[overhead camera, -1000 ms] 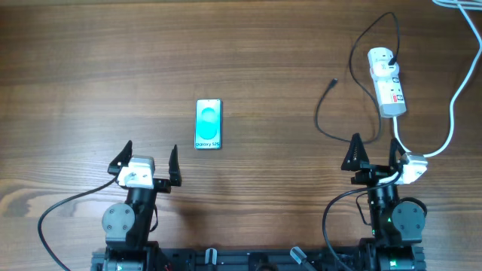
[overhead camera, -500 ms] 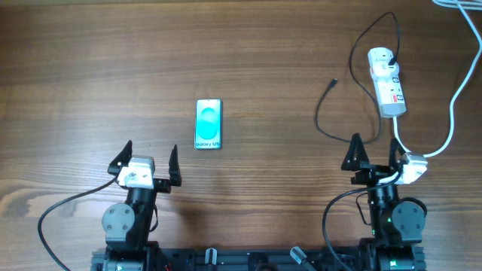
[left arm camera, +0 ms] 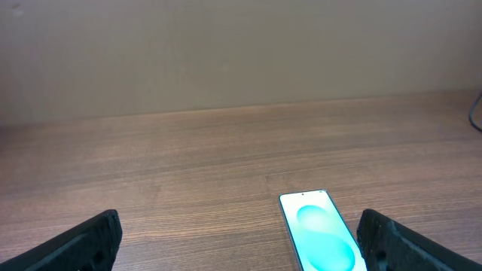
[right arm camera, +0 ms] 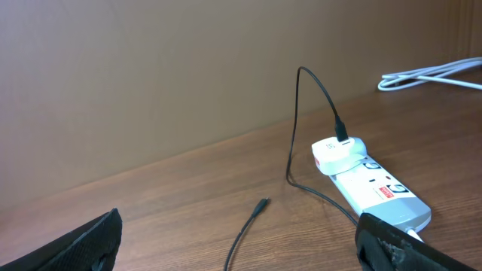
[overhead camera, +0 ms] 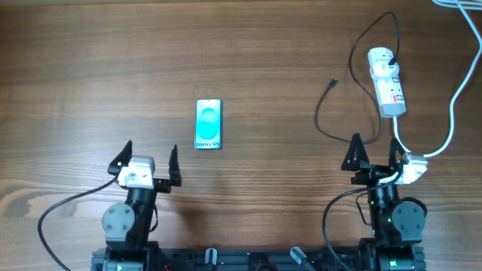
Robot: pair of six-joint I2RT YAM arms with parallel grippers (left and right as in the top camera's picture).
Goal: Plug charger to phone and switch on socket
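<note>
The phone [overhead camera: 208, 124] lies flat, cyan screen up, left of the table's middle; it also shows in the left wrist view [left arm camera: 324, 239], low and right. The charger, a thin black cable [overhead camera: 322, 124], loops on the right with its connector tip [overhead camera: 333, 83] free on the wood; the tip shows in the right wrist view [right arm camera: 261, 205]. Its other end is plugged into the socket [overhead camera: 386, 83], a white power strip at the right rear, also in the right wrist view [right arm camera: 376, 188]. My left gripper [overhead camera: 146, 162] is open and empty, just short of the phone. My right gripper [overhead camera: 373, 153] is open and empty, short of the socket.
The socket's thick white cord [overhead camera: 452, 113] runs along the right edge, curls past the right gripper and leaves at the top right corner. A plain wall backs the table in both wrist views.
</note>
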